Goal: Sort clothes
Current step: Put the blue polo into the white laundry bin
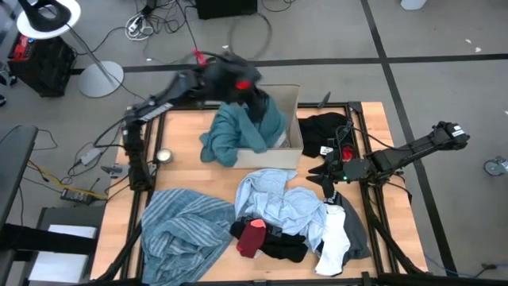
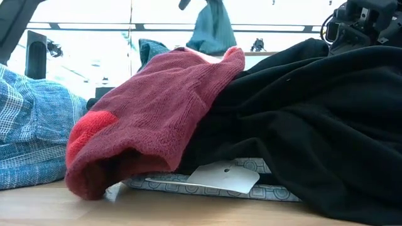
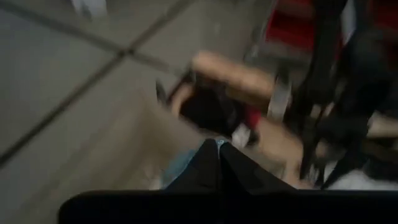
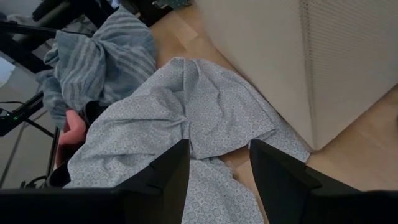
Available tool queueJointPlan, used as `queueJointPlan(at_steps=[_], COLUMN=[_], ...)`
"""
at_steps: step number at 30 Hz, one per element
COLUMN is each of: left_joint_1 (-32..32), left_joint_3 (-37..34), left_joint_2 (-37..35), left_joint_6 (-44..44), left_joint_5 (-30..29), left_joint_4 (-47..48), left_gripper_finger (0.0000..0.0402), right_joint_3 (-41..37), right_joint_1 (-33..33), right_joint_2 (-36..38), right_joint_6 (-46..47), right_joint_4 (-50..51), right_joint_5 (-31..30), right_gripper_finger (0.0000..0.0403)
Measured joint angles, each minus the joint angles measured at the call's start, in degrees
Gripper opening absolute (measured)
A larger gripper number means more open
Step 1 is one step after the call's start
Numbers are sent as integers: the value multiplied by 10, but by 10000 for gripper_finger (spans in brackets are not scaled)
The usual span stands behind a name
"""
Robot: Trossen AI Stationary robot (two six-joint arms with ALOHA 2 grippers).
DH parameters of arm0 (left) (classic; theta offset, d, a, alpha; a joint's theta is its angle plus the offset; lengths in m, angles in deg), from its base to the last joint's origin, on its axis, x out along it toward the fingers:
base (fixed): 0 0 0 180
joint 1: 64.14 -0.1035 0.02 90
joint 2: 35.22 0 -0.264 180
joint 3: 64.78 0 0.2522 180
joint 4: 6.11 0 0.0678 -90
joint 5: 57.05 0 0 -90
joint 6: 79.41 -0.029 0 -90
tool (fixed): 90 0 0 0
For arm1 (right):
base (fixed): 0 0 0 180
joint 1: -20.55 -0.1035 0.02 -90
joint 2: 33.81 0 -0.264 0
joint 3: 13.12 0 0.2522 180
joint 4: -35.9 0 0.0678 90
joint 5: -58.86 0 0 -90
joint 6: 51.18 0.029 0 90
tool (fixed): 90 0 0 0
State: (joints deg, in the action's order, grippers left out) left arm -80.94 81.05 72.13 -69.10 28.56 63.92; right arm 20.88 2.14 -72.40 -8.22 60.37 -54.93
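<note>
my left gripper (image 1: 252,97) pinched shut on the teal garment (image 1: 238,131), dangling over the cardboard box (image 1: 287,99) at the table's far edge | limp, light, grab a bunched fold | right gripper (image 1: 327,176) fingers apart over the light blue shirt (image 4: 186,112), mid-table

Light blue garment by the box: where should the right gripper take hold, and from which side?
Judging by the folds, grip the raised ridge where the light blue garment bunches, just ahead of the open right gripper. Come from above: it lies spread on the table beside the cardboard box, leaving no edge clear to slide under.
</note>
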Motion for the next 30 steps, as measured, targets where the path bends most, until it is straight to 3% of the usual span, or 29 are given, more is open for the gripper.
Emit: queueJointPlan(at_steps=[9, 15, 23, 30], left_joint_1=[-14, -24, 22, 78], left_joint_3=[0, 0, 1, -12], left_joint_2=[96, 82, -10, -80], left_joint_6=[31, 19, -9, 28], left_joint_5=[2, 40, -57, -168], left_joint_4=[54, 91, 155, 226], left_gripper_finger=[93, 129, 131, 131], right_joint_3=[0, 0, 0, 0], right_joint_1=[0, 0, 0, 0], right_joint_2=[0, 0, 0, -4], right_joint_6=[5, -1, -1, -1], right_joint_4=[1, 3, 7, 11], right_joint_5=[11, 13, 14, 15], right_gripper_finger=[168, 167, 167, 167])
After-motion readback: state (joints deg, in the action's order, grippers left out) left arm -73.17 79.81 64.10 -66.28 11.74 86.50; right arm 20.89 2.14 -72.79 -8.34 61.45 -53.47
